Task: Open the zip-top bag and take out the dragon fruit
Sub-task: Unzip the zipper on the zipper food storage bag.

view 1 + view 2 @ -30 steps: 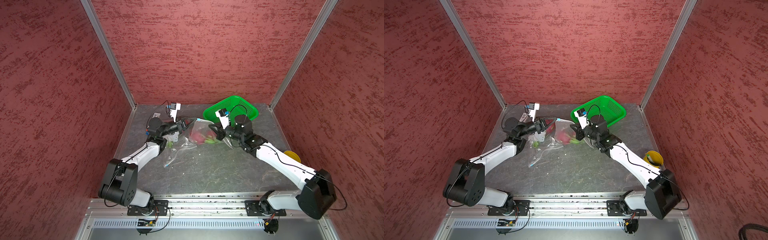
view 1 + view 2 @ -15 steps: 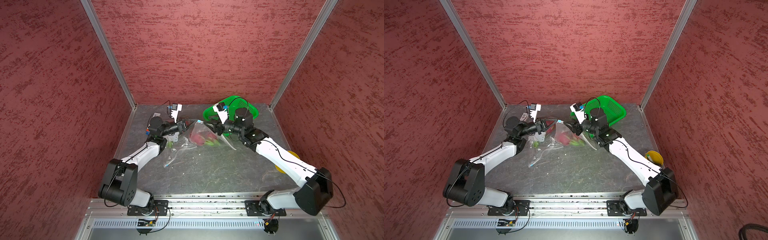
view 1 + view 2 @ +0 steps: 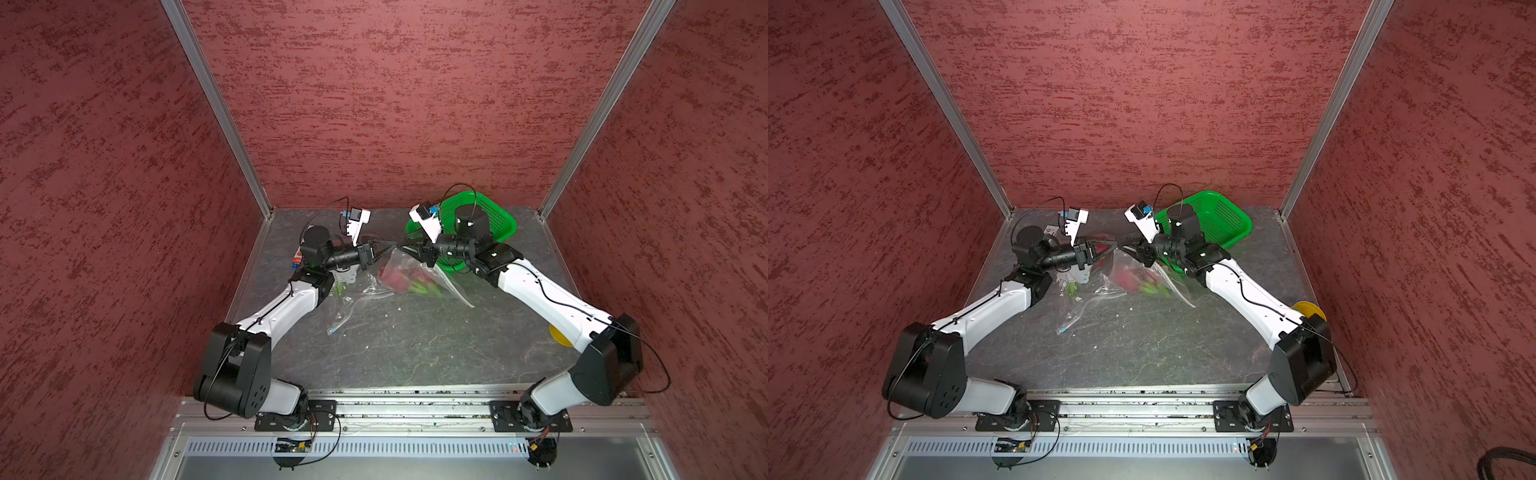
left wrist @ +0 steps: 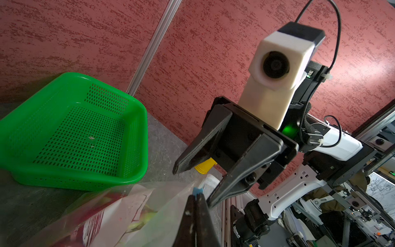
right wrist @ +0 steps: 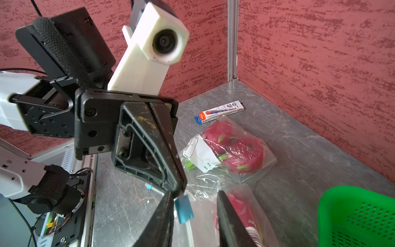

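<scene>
Left pincer (image 4: 195, 200): clenched on the top edge of the zip-top bag (image 3: 449, 282), just beside its blue slider (image 5: 183, 207), holding the mouth up off the counter (image 3: 415, 353).
Right pincer (image 5: 195, 192): jaws apart, straddling the slider without pinching it, tip to tip with the left one.
Bag: thin, clear, crinkled film, limp and slick. It sags from the held edge at 12 o'clock of the counter's middle in both top views. Whether the seal is parted cannot be told.
Dragon fruit (image 3: 397, 276): inside the bag at its low end on the counter. It is rounded, with magenta skin and green-tipped scales.
Handling: the fruit looks firm but bruisable, and heavy enough to drag the film down. The small, hard slider is likely the surest hold for opening. The fruit is probably best taken across its belly, not by the scales.
Second bag (image 5: 268, 162): at 10 o'clock, under the left arm, with more pink fruit and a white label.
Basket (image 3: 500, 226): rigid green perforated plastic, at 1 o'clock.
</scene>
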